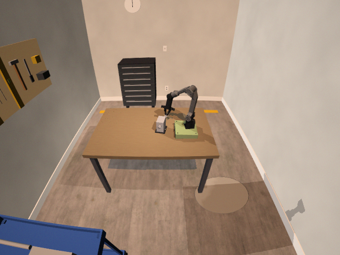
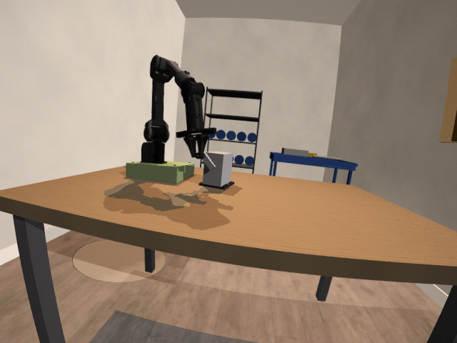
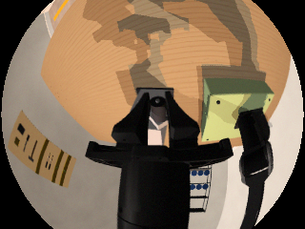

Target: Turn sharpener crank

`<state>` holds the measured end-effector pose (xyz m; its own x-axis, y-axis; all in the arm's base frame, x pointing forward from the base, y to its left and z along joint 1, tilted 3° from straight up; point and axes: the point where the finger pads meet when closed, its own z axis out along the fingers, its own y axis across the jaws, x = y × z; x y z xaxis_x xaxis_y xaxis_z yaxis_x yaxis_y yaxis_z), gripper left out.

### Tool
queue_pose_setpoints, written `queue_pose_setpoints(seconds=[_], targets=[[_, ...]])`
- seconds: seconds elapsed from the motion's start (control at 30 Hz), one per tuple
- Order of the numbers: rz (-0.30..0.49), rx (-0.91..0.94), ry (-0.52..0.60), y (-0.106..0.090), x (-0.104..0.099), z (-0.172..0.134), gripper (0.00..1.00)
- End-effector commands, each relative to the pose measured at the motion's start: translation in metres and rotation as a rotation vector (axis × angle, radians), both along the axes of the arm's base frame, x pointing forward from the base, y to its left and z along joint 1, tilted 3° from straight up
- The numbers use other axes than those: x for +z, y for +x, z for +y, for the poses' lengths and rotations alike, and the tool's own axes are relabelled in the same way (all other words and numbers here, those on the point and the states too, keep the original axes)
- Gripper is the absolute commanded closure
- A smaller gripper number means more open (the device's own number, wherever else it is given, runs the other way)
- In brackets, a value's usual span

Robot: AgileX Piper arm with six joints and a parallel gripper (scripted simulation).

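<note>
The sharpener (image 1: 160, 124) is a grey box on a dark base plate in the middle of the wooden table; it also shows in the exterior view (image 2: 218, 168). Its crank (image 2: 208, 161) is a grey arm on the side that faces the arm's base, slanting up toward the top edge. My gripper (image 2: 196, 150) hangs fingers-down at the crank's upper end and is shut on the crank handle. In the wrist view the fingers close around a small dark and pale piece, the handle (image 3: 155, 103). In the top view the gripper (image 1: 166, 110) stands just behind the sharpener.
The arm stands on a green base block (image 1: 186, 129) right of the sharpener. A black drawer cabinet (image 1: 137, 81) stands behind the table. A shelf rack (image 2: 232, 128) and a blue bench (image 2: 311, 162) stand far off.
</note>
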<state>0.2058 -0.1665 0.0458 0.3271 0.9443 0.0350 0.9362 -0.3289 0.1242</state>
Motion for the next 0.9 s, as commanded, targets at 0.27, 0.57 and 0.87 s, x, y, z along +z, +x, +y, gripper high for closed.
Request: queue_pose_setpoints(seconds=[0.27,0.57,0.87], targets=[[0.0,0.0,0.0,0.01,0.007,-0.004,0.8],[-0.001,0.0,0.0,0.017,0.01,-0.006,0.8],[-0.001,0.0,-0.001,0.026,0.012,-0.009,0.8]])
